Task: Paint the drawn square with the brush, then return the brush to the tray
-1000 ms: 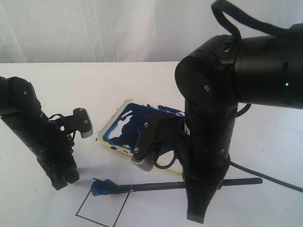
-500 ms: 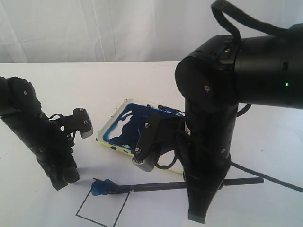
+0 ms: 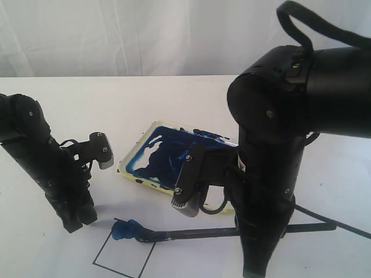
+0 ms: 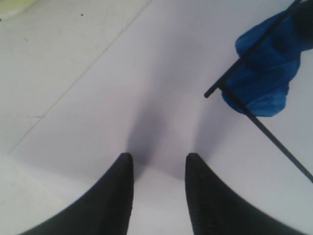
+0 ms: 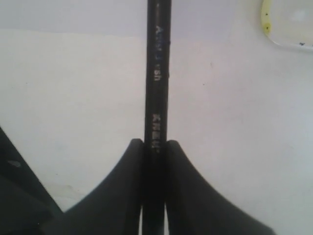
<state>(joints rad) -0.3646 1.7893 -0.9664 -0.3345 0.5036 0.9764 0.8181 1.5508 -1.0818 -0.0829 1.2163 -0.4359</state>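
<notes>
**A:** Where is the brush?

**B:** The brush (image 3: 197,234) runs left to right low over the white table (image 3: 174,98), on the near side of the tray (image 3: 132,148). Its tip sits in a blob of blue paint (image 3: 124,230) at the far corner of the drawn square (image 3: 124,258).

**A:** Who has hold of it?

**B:** The right gripper (image 5: 155,147). Its jaws are drawn almost together and pinch the black handle between them. The handle end sticks out to the right of the arm.

**A:** And the other one?

**B:** The left gripper (image 4: 159,159) points down at the table just left of the painted corner. Its jaws stand partly open with nothing between them.

**A:** Is the square filled in?

**B:** Only that far corner is blue. The rest that shows is plain white inside thin black lines, and its near part is cut off by the frame.

**A:** Does the shaft touch the table?

**B:** I can't tell, since it may be hovering just above.

**A:** And the tray?

**B:** It lies between the two arms, smeared dark blue. Its right end is hidden behind the right arm.
</notes>
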